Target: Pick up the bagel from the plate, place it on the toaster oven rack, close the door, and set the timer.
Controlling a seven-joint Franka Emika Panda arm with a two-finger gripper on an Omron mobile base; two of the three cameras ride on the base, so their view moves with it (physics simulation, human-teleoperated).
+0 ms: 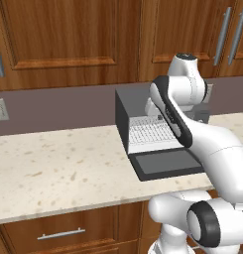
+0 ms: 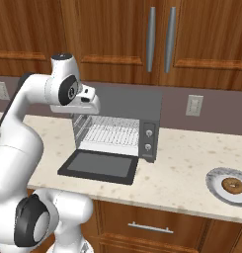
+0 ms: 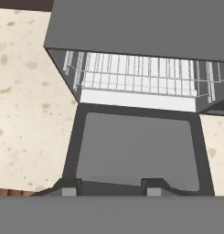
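Observation:
The bagel (image 2: 232, 186), a brown ring, lies on a grey plate (image 2: 215, 176) at the counter's far right, well away from my arm. The dark grey toaster oven (image 2: 142, 105) (image 1: 123, 116) stands with its door (image 2: 99, 165) (image 1: 167, 162) (image 3: 136, 148) folded down flat on the counter. Inside it, the silver wire rack (image 2: 110, 134) (image 1: 149, 133) (image 3: 138, 75) is bare. My gripper (image 3: 111, 189) hangs above the door's front edge, looking down at the oven mouth. Its fingertips (image 3: 70, 190) stand apart with nothing between them.
Two knobs (image 2: 148, 139) sit on the oven's front right panel. Wall outlets (image 2: 193, 105) (image 1: 0, 109) are on the backsplash. Open countertop (image 1: 58, 163) stretches left of the oven and also lies between the oven and the plate. Wooden cabinets hang above.

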